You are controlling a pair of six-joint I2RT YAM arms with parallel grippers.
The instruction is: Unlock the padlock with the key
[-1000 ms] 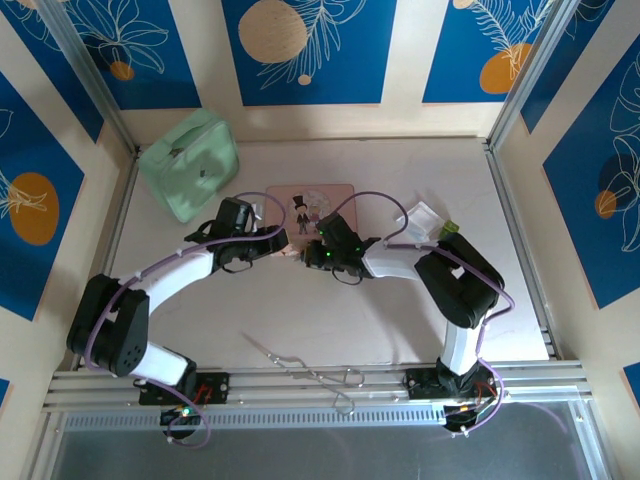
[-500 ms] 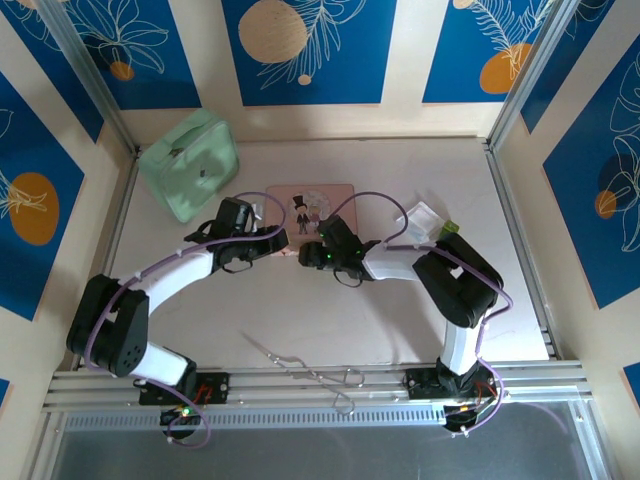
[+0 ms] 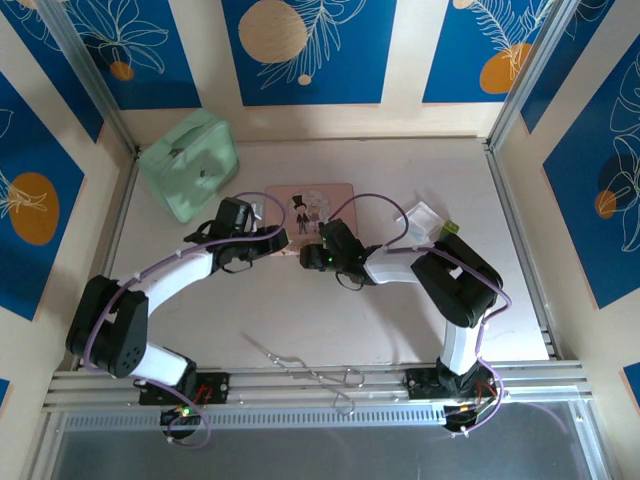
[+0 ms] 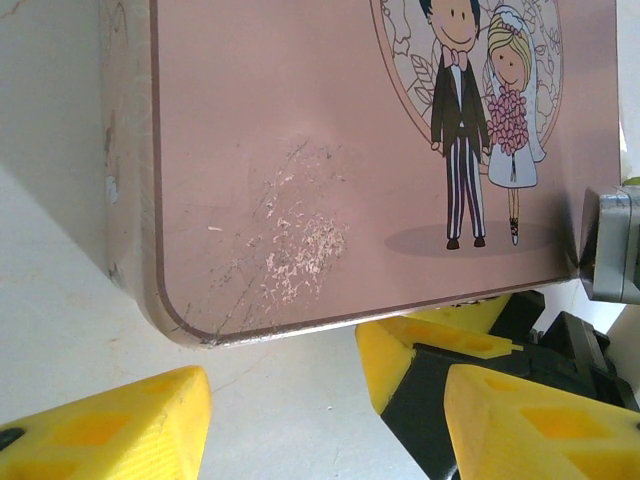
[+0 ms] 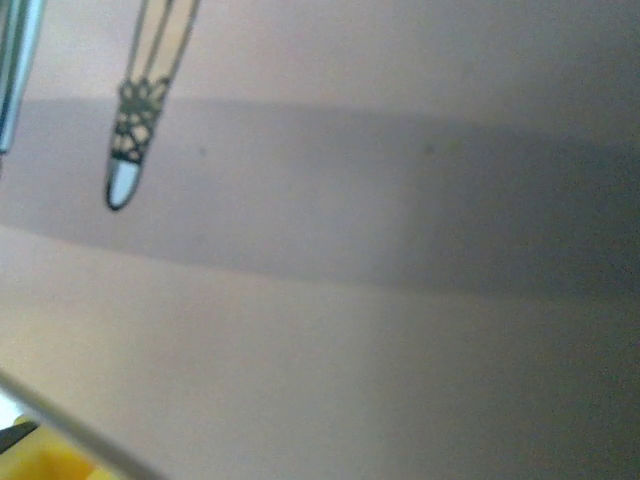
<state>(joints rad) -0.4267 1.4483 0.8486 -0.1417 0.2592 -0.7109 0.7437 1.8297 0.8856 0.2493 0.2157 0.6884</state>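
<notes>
Padlock [image 4: 607, 243] (cut by frame edge) beside pink tin [image 4: 330, 150]; axis unclear.

Tin [image 3: 310, 208] lies flat mid-table [image 3: 300, 320]. Pouch [image 3: 190, 165] sits behind and left of it, near the back-left corner. Packet [image 3: 425, 222] is to the tin's right, apart from it. Wire tool [image 3: 305, 365] lies well in front, between the 2 arm bases. Left gripper [image 3: 278, 240] and right gripper [image 3: 310, 252] meet at the tin's near edge. Padlock [image 4: 612, 243] is just beside that edge.
</notes>
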